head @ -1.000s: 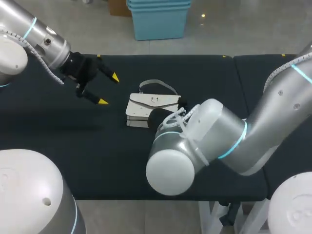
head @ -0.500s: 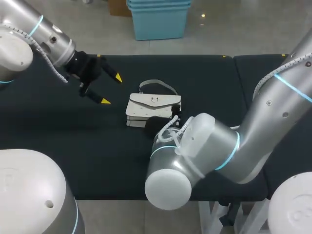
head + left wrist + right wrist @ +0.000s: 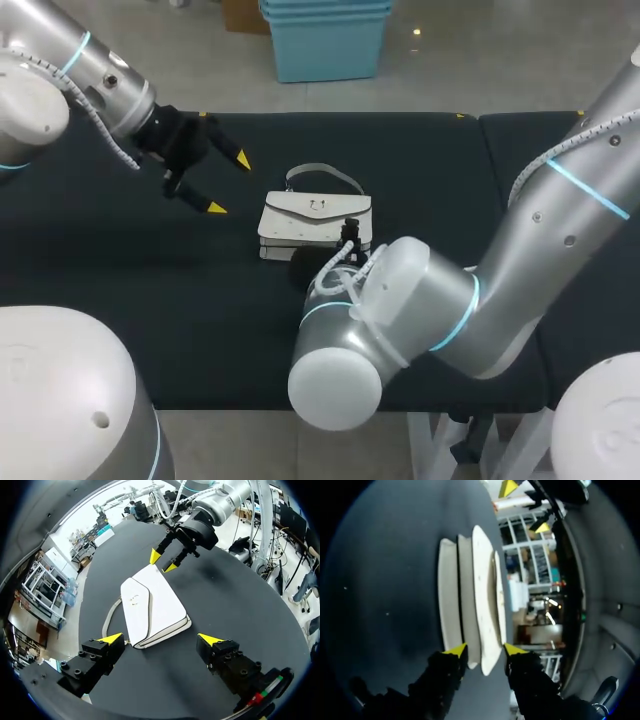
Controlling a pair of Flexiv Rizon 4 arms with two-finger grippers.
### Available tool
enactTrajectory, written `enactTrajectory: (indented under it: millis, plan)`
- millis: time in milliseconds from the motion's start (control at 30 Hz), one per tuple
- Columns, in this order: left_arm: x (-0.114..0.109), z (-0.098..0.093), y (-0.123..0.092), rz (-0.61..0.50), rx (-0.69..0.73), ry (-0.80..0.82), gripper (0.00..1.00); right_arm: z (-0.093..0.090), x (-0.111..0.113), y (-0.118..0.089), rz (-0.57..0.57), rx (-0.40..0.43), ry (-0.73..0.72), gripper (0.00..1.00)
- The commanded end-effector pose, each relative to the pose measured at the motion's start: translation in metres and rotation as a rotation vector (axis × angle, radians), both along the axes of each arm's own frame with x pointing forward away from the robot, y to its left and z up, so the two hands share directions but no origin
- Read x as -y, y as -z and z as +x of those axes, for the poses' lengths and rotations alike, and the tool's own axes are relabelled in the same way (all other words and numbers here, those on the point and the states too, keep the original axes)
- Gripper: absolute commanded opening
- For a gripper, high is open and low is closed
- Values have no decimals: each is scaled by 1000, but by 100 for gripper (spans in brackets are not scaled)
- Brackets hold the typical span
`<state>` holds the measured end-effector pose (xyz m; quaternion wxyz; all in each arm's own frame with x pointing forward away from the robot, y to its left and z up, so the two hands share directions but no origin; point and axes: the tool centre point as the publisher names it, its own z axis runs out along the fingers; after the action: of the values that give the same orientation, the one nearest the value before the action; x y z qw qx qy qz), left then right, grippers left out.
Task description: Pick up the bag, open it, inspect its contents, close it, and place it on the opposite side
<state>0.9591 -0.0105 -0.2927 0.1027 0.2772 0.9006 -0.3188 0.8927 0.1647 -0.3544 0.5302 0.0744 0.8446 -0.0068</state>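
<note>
The white bag (image 3: 315, 222) lies flat on the black table (image 3: 120, 290), flap closed, its strap (image 3: 322, 175) looped behind it. My left gripper (image 3: 225, 183) hovers open to the bag's left, apart from it; in its own view the left gripper (image 3: 161, 639) faces the bag (image 3: 152, 607). My right arm's wrist mostly (image 3: 380, 300) hides its gripper in the head view. In the right wrist view the right gripper (image 3: 484, 650) has closed on the near end of the bag (image 3: 475, 595), one finger on each side. The left wrist view shows this right gripper (image 3: 163, 562) at the bag's far corner.
The table's right section (image 3: 560, 150) meets the main one at a seam. The bulky right arm lies low over the table in front of the bag.
My right gripper's fingers have drawn together onto the bag's end, and the right arm's wrist slid left and toward the front edge. The left gripper shifted slightly toward the bag, then held still.
</note>
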Motion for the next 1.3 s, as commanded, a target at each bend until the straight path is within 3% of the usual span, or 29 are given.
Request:
enactTrajectory:
  millis: [33,200,367,433,833,1300]
  plan:
    - [0,2,2,-5,-2,3,100,5,0,7,34,59,-91,38]
    - [1,1,2,-6,-2,1,100,10,-1,10,32,19,-106,31]
    - [1,2,2,-4,0,-4,100,13,-1,13,21,-17,-115,17]
    - [1,3,2,-3,0,-7,100,15,-1,13,16,-26,-117,0]
    - [3,1,4,-32,13,1,100,18,-1,17,-4,-68,-122,0]
    - [40,-25,-8,-102,228,17,100,19,0,19,8,-78,-92,0]
